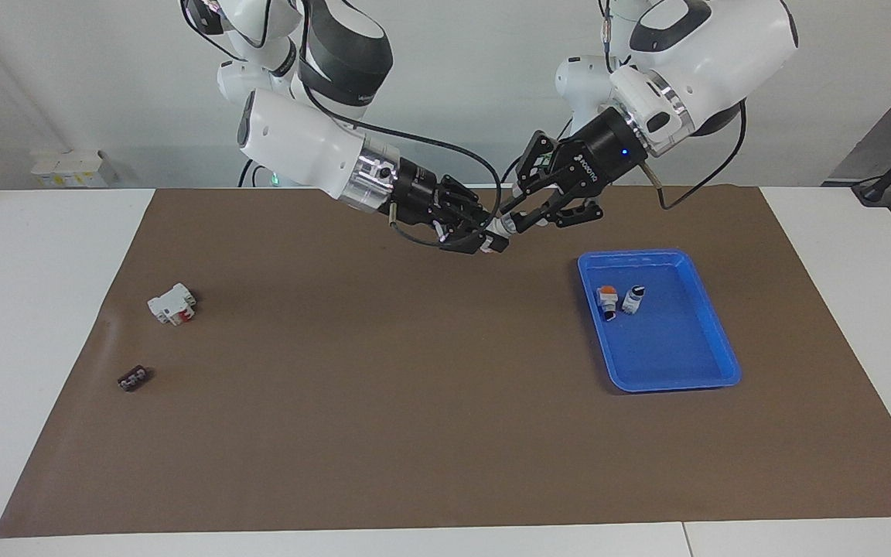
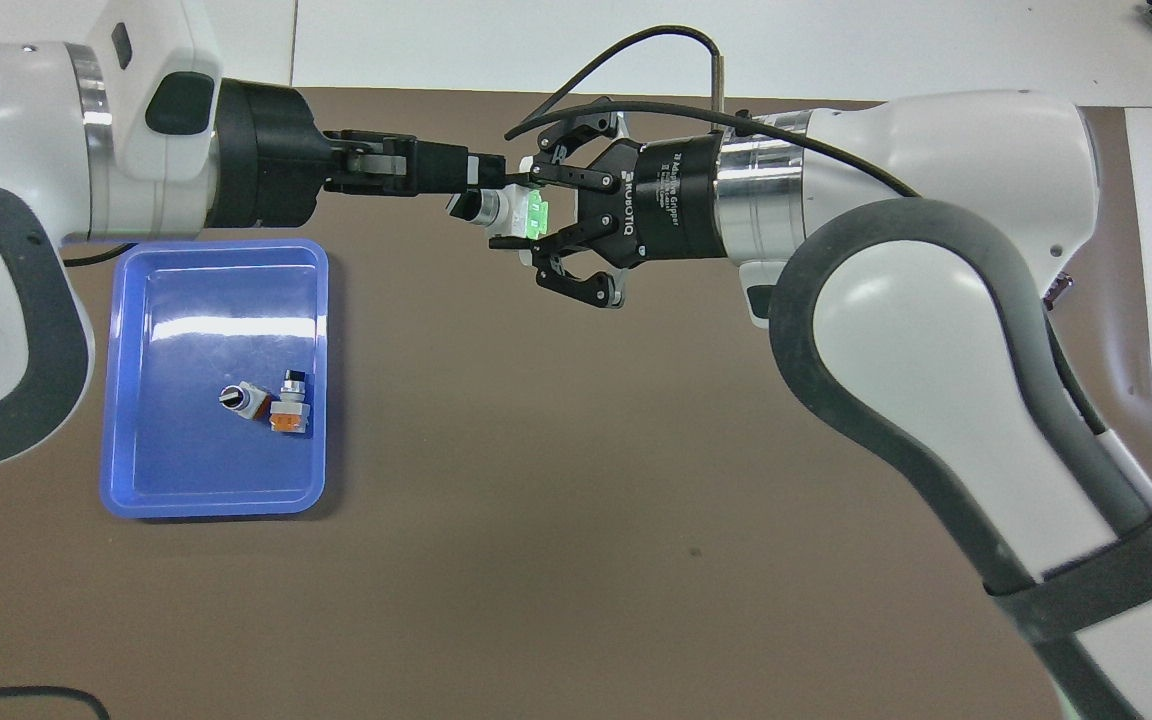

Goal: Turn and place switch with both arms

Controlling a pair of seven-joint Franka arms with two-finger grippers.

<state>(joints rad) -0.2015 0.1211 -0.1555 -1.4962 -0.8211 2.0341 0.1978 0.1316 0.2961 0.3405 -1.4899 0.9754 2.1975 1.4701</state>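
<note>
1. Above the brown mat [image 1: 414, 402], between the two arms, the switch [image 2: 511, 212] is held in the air, not touching the mat.
2. The right gripper [image 2: 516, 213] is clenched on the switch's white body, with the green end toward its palm.
3. The left gripper [image 2: 471, 180] meets the knob end; whether it grips it I cannot tell.
4. The blue tray [image 1: 716, 340] lies toward the left arm's end.

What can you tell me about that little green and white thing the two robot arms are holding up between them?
The switch is a small plastic part: white body, bright green end block, silver collar, black knob tip. It hangs in the air, lying sideways over the brown mat. The right hand is shut on its green-and-white end. The left hand meets its knob end; whether it grips there is unclear.
</note>
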